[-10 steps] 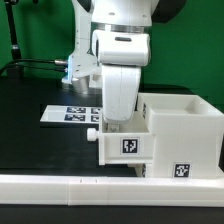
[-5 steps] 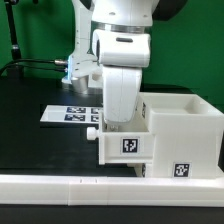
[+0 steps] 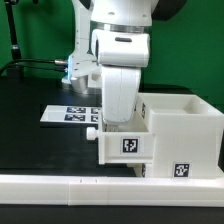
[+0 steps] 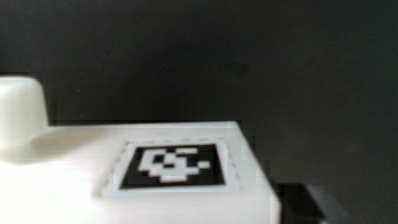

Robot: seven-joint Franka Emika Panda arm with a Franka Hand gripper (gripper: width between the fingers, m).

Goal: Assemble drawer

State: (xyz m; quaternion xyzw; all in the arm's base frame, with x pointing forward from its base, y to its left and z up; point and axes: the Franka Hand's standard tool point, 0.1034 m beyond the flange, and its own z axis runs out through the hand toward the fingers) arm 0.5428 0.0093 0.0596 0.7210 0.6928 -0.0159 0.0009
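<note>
The white casing (image 3: 185,125) of the drawer stands at the exterior view's right, with a tag (image 3: 181,170) low on its front. A smaller white tray (image 3: 125,145) with a tag and a round knob (image 3: 92,129) sits partly inside the casing's opening. My gripper (image 3: 117,122) reaches straight down onto this tray. Its fingertips are hidden behind the tray's wall and the hand. In the wrist view the tray's tagged face (image 4: 175,163) and its knob (image 4: 18,115) fill only the lower left of the frame, very close. No finger shows clearly there.
A long low white rail (image 3: 90,188) runs along the near edge of the black table. The marker board (image 3: 66,113) lies behind the arm at the exterior view's left. A green wall stands behind.
</note>
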